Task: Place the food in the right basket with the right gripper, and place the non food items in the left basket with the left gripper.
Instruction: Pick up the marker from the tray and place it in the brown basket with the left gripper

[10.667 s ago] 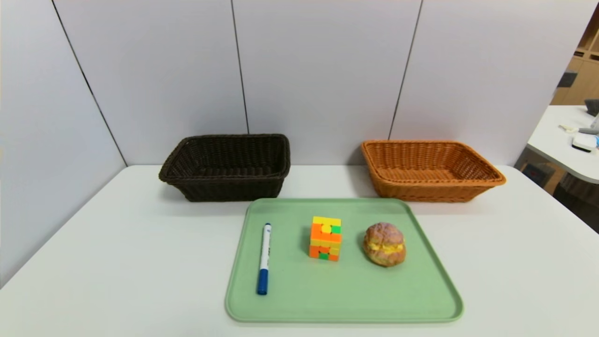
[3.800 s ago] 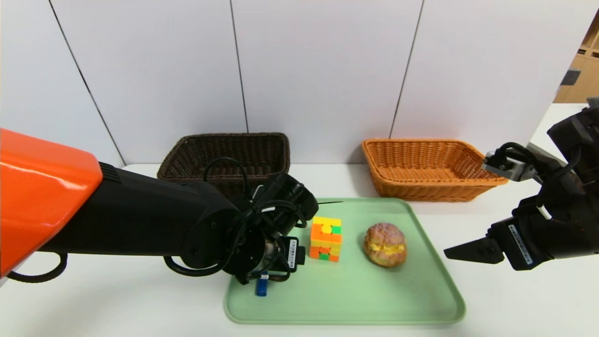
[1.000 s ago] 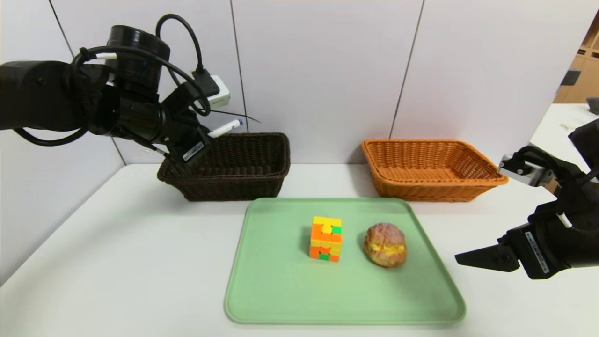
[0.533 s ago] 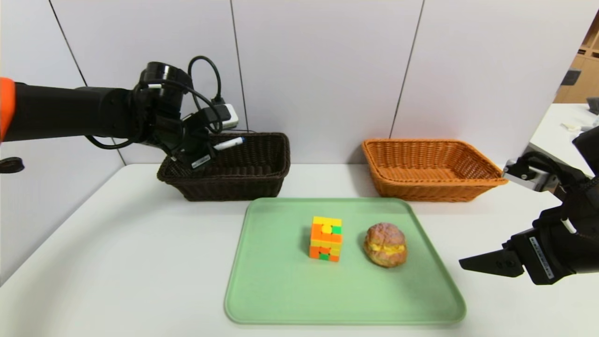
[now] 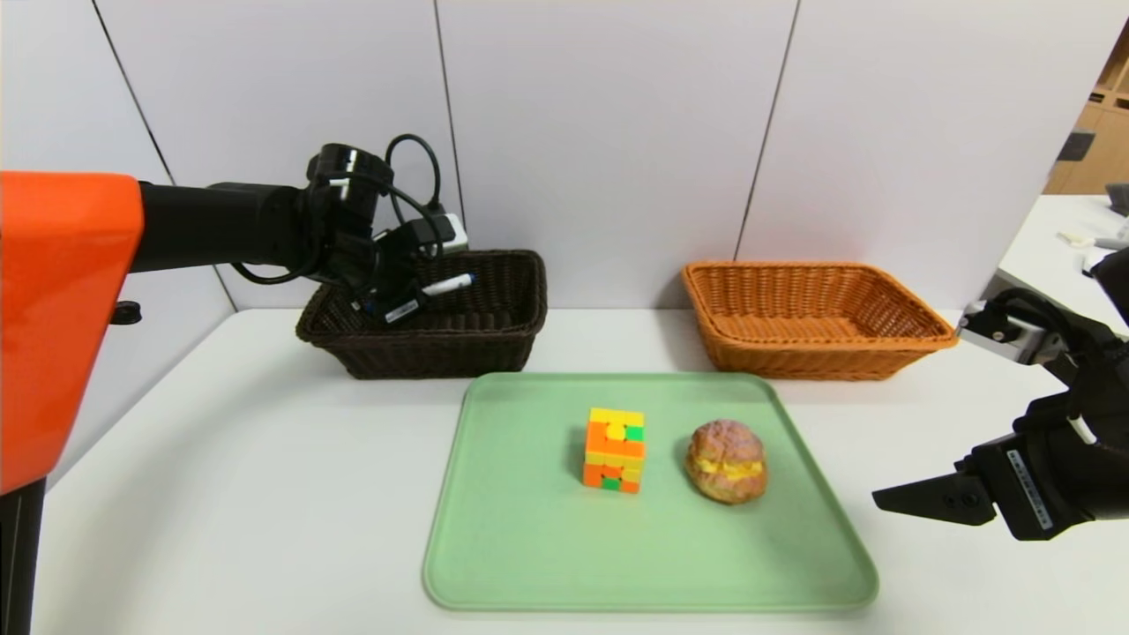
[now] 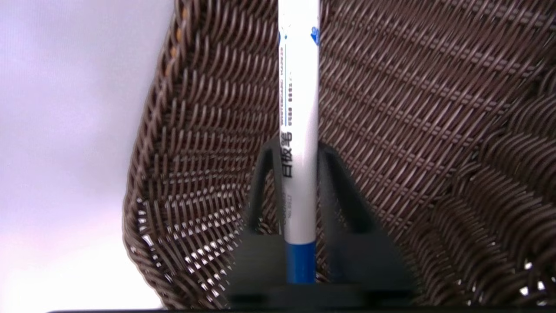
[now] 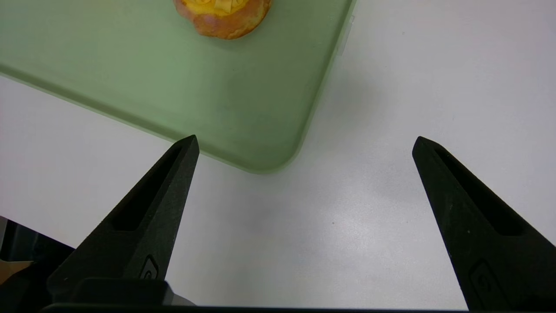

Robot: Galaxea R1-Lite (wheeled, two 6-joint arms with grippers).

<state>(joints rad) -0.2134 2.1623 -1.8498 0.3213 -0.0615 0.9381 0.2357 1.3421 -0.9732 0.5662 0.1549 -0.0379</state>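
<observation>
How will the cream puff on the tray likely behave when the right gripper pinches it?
The cream puff looks soft, so it may squash. Yellow filling showing along its split could squeeze out. Its rounded shape might roll if nudged by the open right gripper.

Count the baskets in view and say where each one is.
2. The dark basket sits at the table's back left, with the left gripper and marker over it. The orange basket sits back right. None seems hidden.

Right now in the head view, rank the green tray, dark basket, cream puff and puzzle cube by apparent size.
1. Green tray, nearest the camera, which inflates it.
2. Dark basket, farther back.
3. Cream puff and puzzle cube look about alike; I won't rank them.
</observation>
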